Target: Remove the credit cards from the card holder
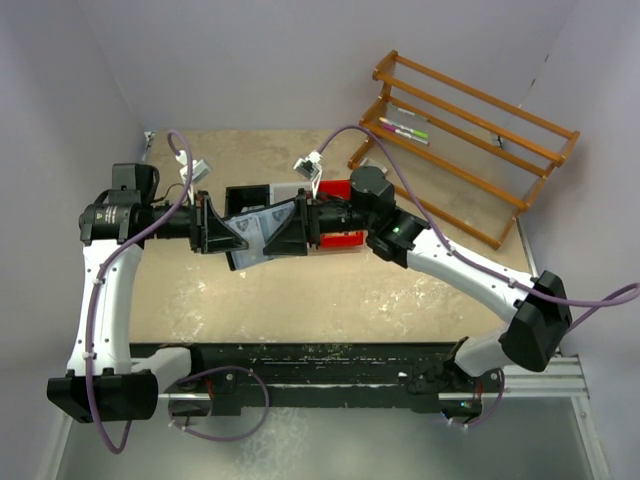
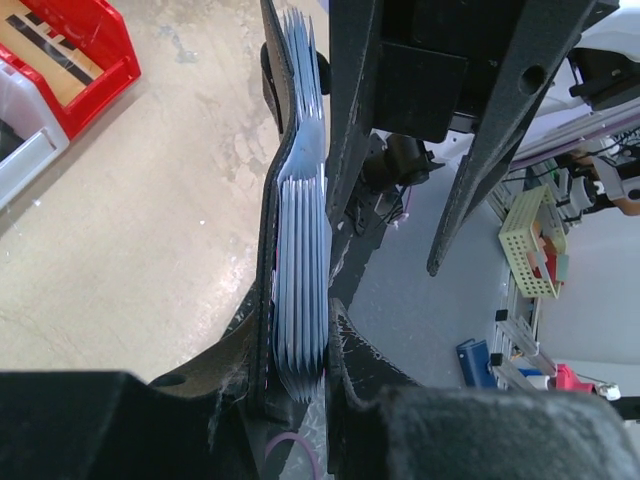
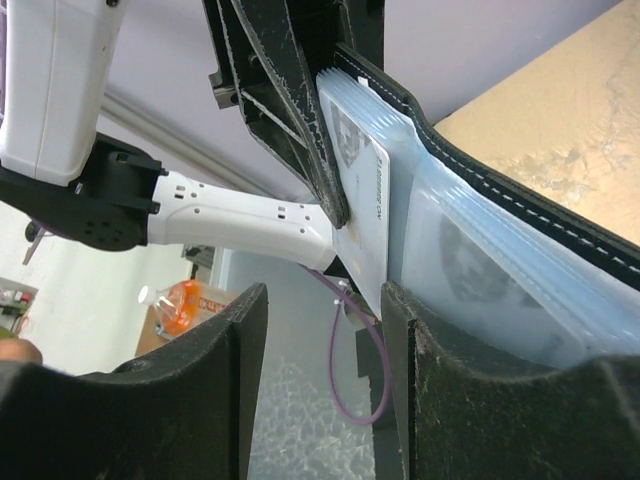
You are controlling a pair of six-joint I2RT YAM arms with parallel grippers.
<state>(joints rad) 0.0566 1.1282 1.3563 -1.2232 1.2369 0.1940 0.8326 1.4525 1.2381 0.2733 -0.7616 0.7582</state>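
Two sets of jaws meet above the counter point(image 1: 300, 300). Those of the left gripper point(image 2: 297, 375) clamp the card holder point(image 2: 268, 210) and its credit cards point(image 2: 305, 230); those of the right gripper point(image 3: 322, 300) stand apart at one card's edge.

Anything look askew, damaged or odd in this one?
Only the card holder, clamped in the left gripper: its black cover bows outward around the thick stack of credit cards. Nothing looks spilled or damaged.
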